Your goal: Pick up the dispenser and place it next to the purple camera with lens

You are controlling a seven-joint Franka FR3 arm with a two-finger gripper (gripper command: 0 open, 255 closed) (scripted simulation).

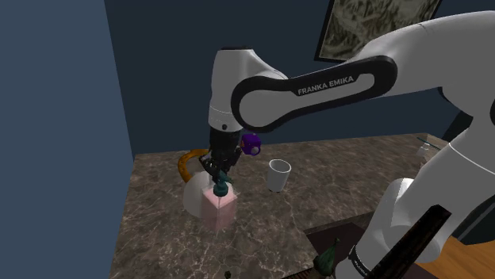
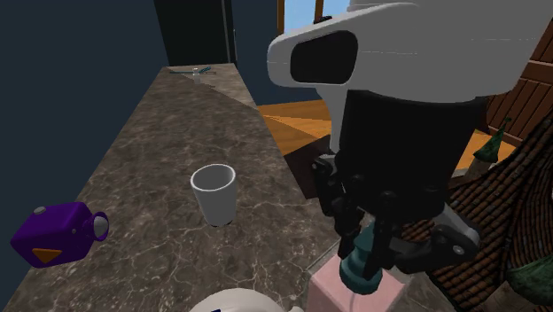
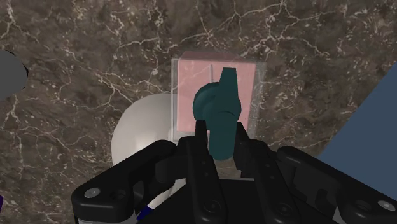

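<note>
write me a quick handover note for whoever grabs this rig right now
Gripper: shut on the dispenser, fingers clasping its teal pump from both sides.
Dispenser: pink body upright, beside a white round object on the marble counter. Cannot tell whether it has left the surface.
Purple camera: on the counter, apart from the dispenser; a white cup stands nearby.
Done: approach and grasp.
Left: lift, carry to the camera, set down next to it, release.
</note>
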